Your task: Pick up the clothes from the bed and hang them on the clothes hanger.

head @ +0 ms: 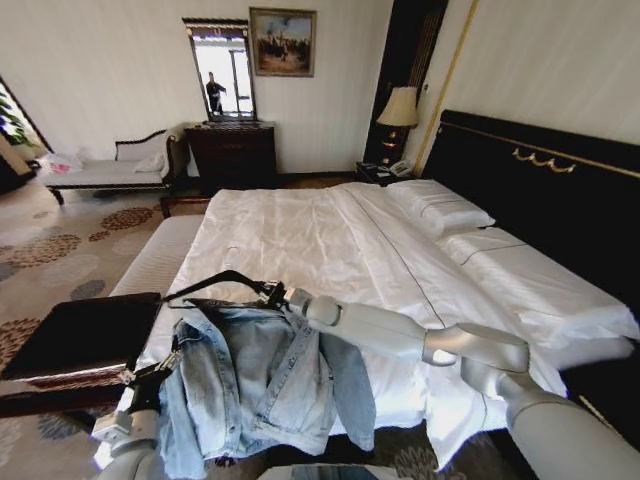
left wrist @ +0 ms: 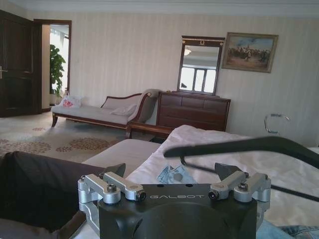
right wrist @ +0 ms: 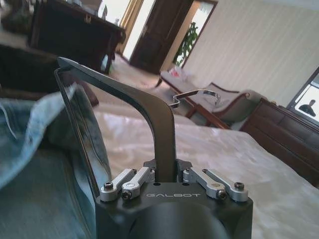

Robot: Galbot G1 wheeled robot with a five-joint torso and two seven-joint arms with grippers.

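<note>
Denim jacket (head: 255, 385) collar toward dresser wall, hanger (head: 225, 282) crosswise

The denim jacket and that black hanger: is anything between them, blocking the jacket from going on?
Nothing visible separates them. The right gripper is shut on the black hanger, held directly above the denim jacket, whose collar already meets it. The left gripper is at the jacket's edge, over the foot of the bed.
</note>
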